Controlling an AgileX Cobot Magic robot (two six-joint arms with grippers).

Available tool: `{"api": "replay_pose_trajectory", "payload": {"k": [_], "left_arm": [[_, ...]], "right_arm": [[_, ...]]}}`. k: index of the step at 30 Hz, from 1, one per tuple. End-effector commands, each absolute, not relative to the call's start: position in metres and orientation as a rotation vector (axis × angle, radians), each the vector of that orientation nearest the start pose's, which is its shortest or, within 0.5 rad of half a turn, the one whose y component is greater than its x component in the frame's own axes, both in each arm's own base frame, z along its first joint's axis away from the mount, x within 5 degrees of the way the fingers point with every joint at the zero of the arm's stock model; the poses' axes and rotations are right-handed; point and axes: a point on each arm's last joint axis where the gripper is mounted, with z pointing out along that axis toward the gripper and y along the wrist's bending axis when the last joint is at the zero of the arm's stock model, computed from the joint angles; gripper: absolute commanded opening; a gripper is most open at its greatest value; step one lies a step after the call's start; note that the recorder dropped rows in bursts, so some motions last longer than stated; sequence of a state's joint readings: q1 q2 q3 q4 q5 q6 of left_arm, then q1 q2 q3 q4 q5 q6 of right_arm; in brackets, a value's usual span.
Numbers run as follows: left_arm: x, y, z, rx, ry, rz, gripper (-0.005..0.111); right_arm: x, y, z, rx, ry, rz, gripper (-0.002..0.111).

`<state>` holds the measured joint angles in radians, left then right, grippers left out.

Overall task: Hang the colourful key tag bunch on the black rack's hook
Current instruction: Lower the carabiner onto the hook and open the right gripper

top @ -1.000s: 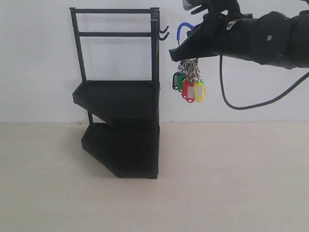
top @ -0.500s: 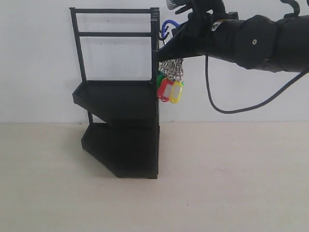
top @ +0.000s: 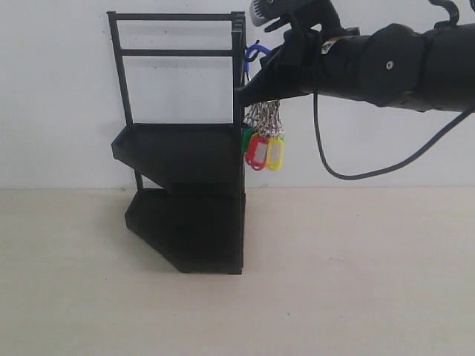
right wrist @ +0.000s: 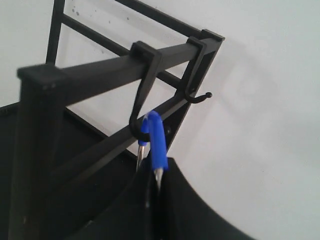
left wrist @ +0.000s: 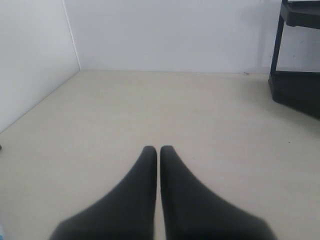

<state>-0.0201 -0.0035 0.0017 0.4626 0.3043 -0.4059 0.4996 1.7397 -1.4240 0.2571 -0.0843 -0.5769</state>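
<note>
Beside the black rack, right hand grips colourful key tag bunch.

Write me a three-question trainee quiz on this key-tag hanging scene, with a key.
1. True or false: the left gripper holds the colourful key tag bunch.
2. In the right wrist view, which hook of the black rack does the blue loop meet? A) the nearer hook B) the farther hook C) neither
3. Fill in: below the right gripper, the exterior view shows green, red and ____ tags.
Key: 1 false; 2 A; 3 yellow.
</note>
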Motion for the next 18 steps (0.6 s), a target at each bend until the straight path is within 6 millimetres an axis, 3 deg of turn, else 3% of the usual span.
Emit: {"api": "replay_pose_trajectory", "payload": {"k": [1,8,16,18], "left_arm": [[0.0545,0.0107,0.1893,-0.047,1.748,0.123,0.004],[0.0545,0.0107,0.1893,-0.047,1.748,0.123,0.004],[0.0545,0.0107,0.1893,-0.047,1.748,0.123,0.004],[0.0545,0.0107,0.1893,-0.047,1.748,0.123,0.004]], "right_arm": [[0.3737,0.2017,0.3524,-0.678,1.559,0.101,0.000],[0.3737,0.2017,0.3522,-0.686,1.557,0.094,0.004],[0.3737,0.2017,0.3522,-0.694,1.553,0.087,0.061],[0.3737,0.2017,0.3522,-0.690,1.555,0.090,0.062]]}}
